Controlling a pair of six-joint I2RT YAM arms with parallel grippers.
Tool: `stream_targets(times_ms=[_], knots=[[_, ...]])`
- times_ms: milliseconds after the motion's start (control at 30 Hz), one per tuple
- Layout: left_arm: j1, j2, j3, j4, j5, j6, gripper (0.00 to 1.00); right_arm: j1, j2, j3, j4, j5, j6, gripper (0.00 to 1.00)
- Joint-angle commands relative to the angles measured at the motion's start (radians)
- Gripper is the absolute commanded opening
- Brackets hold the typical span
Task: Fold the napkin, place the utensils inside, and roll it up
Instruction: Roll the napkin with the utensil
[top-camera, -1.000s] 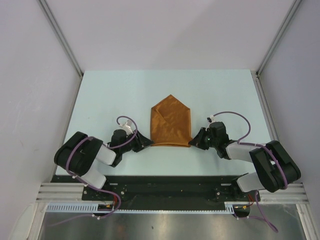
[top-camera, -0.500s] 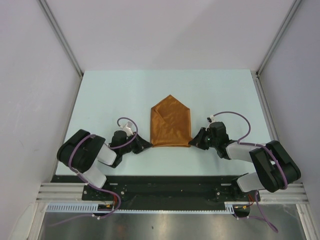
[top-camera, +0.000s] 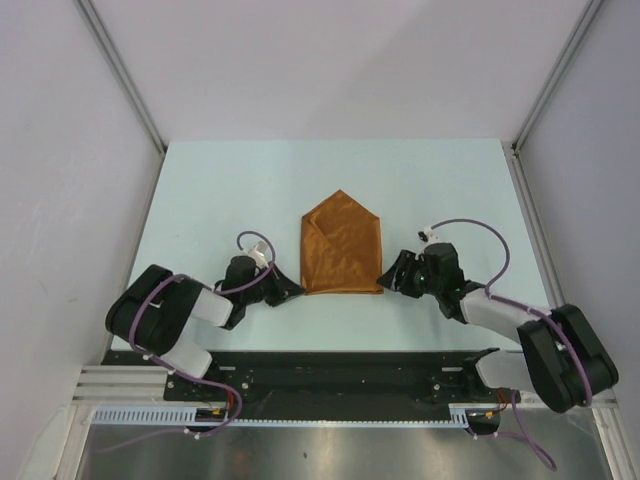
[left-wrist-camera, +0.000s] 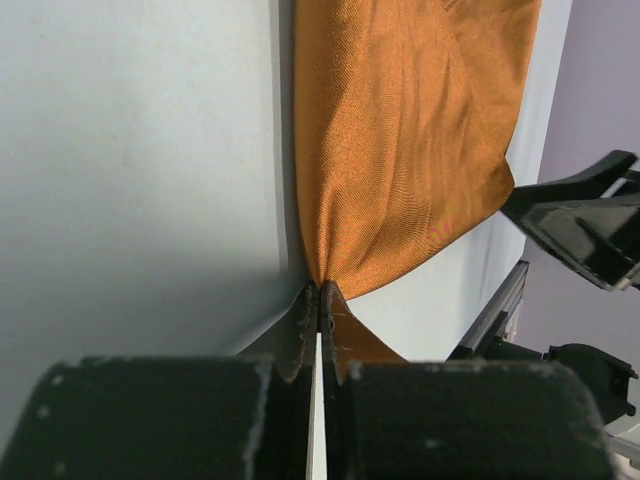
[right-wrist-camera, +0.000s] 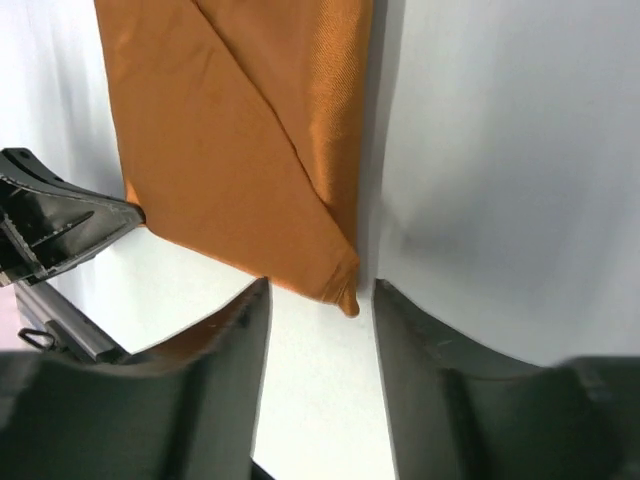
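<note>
Already folded into a pointed packet, the napkin (top-camera: 342, 250) is lying mid-counter (top-camera: 220, 200); utensils are not showing, and rolling is looking undone. Meanwhile the left pincer (left-wrist-camera: 320, 290) is clamping its near-left corner, and the right pincer (right-wrist-camera: 320, 285) is standing open around the near-right corner.

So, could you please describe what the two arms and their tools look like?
The left arm and right arm have bulky black joints joined by light grey links. A purple cable loops along each. The left tool and right tool are black, each with two flat fingers.
</note>
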Motion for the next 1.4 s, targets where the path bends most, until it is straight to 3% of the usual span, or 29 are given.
stream_targets(times_ms=[0, 167, 333, 767, 1100, 1367], knots=[[-0.010, -0.036, 0.026, -0.177, 0.011, 0.053, 0.00, 0.003, -0.149, 0.037, -0.123, 0.117, -0.114, 0.56], [0.002, -0.079, 0.040, -0.206, 0.025, 0.048, 0.00, 0.059, -0.313, 0.050, -0.198, 0.243, -0.223, 0.66], [0.010, -0.111, 0.047, -0.231, 0.030, 0.045, 0.00, 0.222, -0.292, 0.090, -0.167, 0.333, -0.321, 0.70], [0.024, -0.210, 0.046, -0.294, 0.017, 0.038, 0.00, 0.660, 0.156, 0.353, 0.002, 0.700, -0.545, 0.72], [0.041, -0.223, 0.049, -0.298, 0.028, 0.035, 0.00, 0.789, 0.366, 0.481, 0.073, 0.749, -0.688, 0.73], [0.053, -0.225, 0.047, -0.300, 0.039, 0.041, 0.00, 0.823, 0.466, 0.520, 0.054, 0.814, -0.743, 0.74]])
